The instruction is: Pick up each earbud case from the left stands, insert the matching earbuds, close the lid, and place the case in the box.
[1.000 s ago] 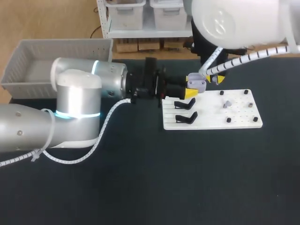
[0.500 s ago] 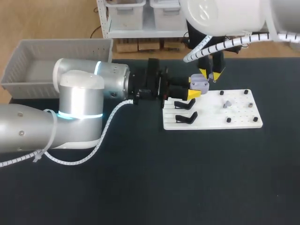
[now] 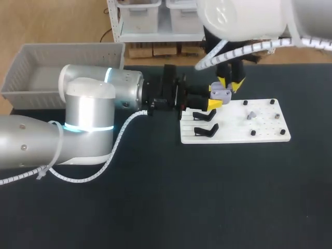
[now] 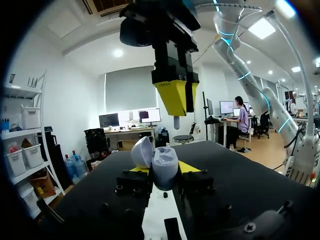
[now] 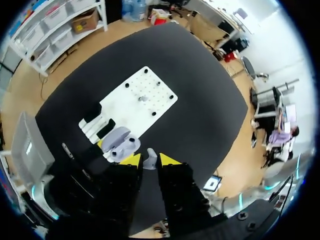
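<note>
Currently my left pincer (image 3: 211, 98) is pinching the open earbud case (image 4: 164, 167) from two sides. It is holding the case over the far left corner of the white board (image 3: 264, 134), toward the far edge of the worktop (image 3: 155, 197), with the lid (image 4: 141, 152) standing up. My right pincer (image 3: 231, 84) is hanging just above the case and nipping a small grey earbud (image 4: 176, 121) between its yellow tips, the lower end poking out toward the case's wells. A second earbud (image 3: 251, 114) is lying on the board, and two black stands (image 3: 205, 115) are sitting along the board's left edge. The grey box (image 3: 31, 57) is waiting at the worktop's far left corner.

Judging by its look, the case is light, hard and smooth-shelled, so it is likely to slip or twist under a push from above. Gripping its lower body on the flat sides, clear of the hinge, seems soundest. The earbud looks tiny and slick, so it probably wants a gentle hold on its stem.
</note>
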Action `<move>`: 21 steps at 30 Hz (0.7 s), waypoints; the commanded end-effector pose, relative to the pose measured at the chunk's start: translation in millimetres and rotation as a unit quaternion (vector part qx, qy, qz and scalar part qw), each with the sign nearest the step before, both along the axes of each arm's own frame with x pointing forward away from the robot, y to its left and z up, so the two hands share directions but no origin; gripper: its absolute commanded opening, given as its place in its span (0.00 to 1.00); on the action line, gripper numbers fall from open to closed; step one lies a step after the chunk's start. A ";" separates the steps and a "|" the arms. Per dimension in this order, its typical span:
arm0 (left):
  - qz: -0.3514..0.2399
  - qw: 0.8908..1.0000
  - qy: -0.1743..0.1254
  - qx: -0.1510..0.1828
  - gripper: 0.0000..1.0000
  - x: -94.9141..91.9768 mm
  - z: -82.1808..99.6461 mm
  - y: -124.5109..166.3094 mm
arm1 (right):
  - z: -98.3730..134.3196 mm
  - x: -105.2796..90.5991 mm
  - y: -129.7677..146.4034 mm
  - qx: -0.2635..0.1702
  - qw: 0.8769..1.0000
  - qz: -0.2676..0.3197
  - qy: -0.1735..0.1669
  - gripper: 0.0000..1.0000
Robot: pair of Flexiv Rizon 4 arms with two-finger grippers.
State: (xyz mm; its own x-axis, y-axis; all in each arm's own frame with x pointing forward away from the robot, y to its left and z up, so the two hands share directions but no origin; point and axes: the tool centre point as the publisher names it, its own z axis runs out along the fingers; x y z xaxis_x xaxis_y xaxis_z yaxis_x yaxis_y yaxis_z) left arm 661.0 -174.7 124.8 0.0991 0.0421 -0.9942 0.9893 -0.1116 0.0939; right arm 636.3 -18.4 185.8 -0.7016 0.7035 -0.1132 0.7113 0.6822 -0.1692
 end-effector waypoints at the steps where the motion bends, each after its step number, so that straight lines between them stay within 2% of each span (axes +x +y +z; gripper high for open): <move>1: 0.003 1.000 -0.001 -0.001 0.00 -1.5 -0.5 -0.2 | -0.8 4.3 9.5 0.012 0.999 -0.040 -0.009 0.00; 13: 0.003 1.000 -0.001 -0.001 0.00 -1.5 -0.5 -0.2 | -2.1 6.6 14.3 0.014 0.996 -0.085 -0.015 0.00; 21: 0.003 1.000 -0.001 -0.001 0.00 -1.5 -0.5 -0.2 | -9.5 10.9 17.0 0.023 0.995 -0.094 -0.016 0.00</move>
State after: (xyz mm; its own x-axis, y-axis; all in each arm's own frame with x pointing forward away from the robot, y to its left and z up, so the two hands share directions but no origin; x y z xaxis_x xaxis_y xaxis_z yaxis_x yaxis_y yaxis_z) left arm 661.1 -174.6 124.7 0.0990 0.0422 -0.9942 0.9893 -0.1114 0.0937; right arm 646.2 -0.8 178.7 -0.5540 0.8267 -0.0977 0.8314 0.5433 -0.1168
